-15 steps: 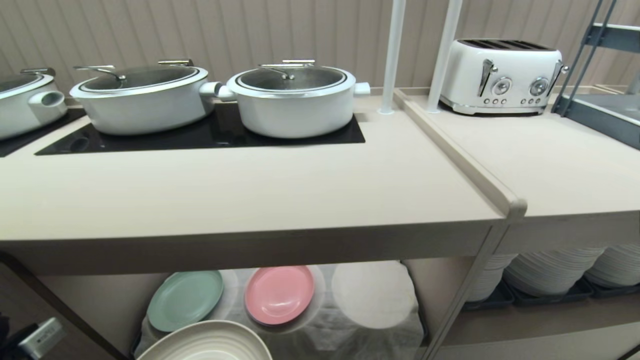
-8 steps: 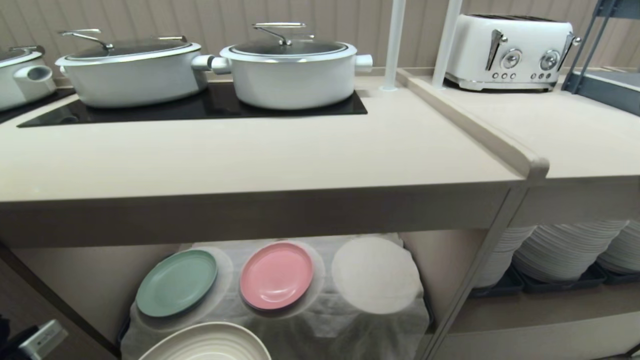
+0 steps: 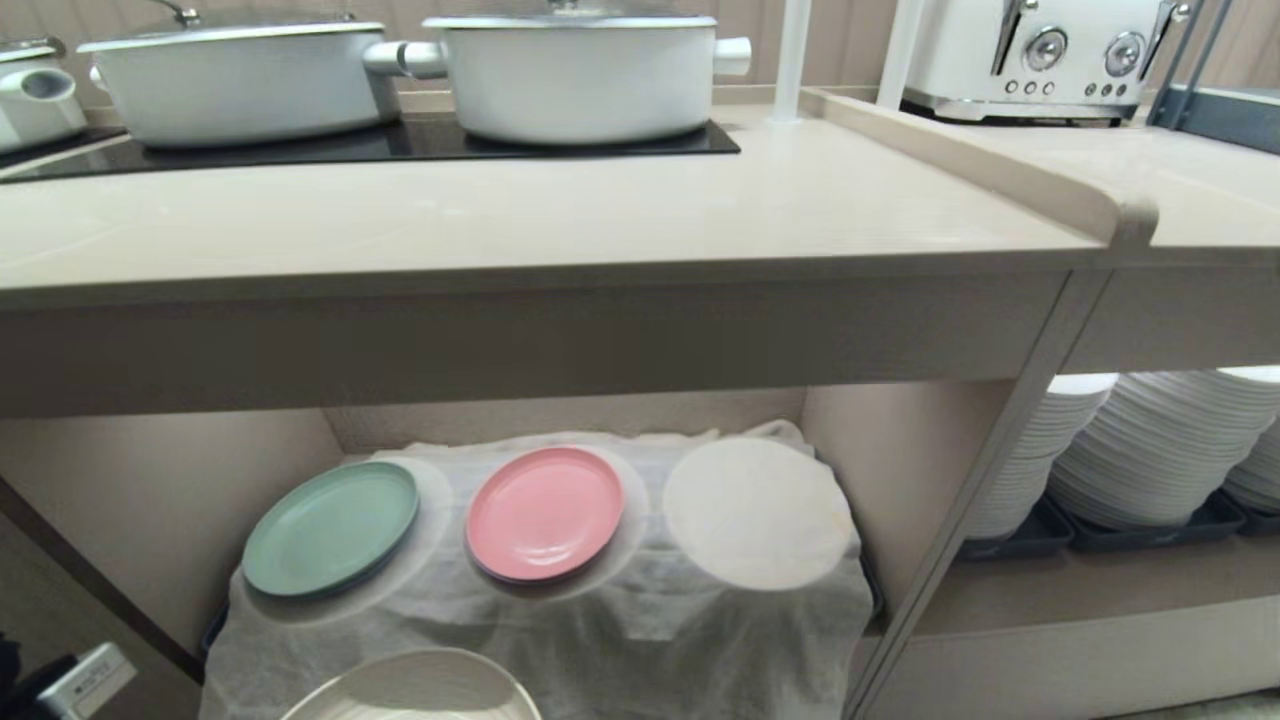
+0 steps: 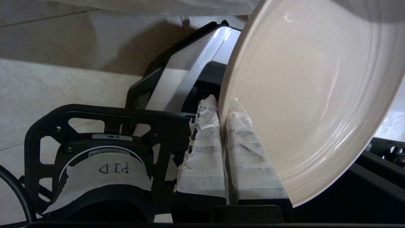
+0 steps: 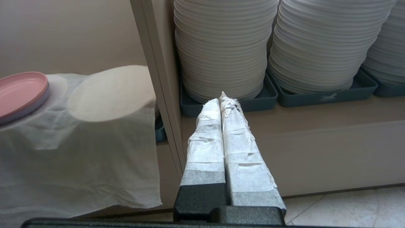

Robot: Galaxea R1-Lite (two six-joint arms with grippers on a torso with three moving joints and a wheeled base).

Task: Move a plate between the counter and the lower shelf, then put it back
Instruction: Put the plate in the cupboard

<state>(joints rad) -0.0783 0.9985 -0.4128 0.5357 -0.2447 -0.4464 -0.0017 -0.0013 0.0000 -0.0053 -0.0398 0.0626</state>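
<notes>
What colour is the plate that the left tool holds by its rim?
The plate is plain cream-beige with fine dark speckles; the left wrist view shows it best.

Left hand (image 4: pixel 221 104): two tape-wrapped fingers (image 4: pixel 202 148) pressed nearly together, clamping rim of plate (image 4: pixel 310 95). One finger on plate's underside, other on its inner face. Plate stands tilted out from fingertips. In head view, left hand itself out of sight; only plate's rim (image 3: pixel 420 685) shows at bottom edge, left of centre.

Right hand (image 5: pixel 224 100): tape-wrapped fingers (image 5: pixel 205 142) closed flat against each other, holding nothing. Hand sits well above floor, at about height of lower shelf, pointing forward.
</notes>
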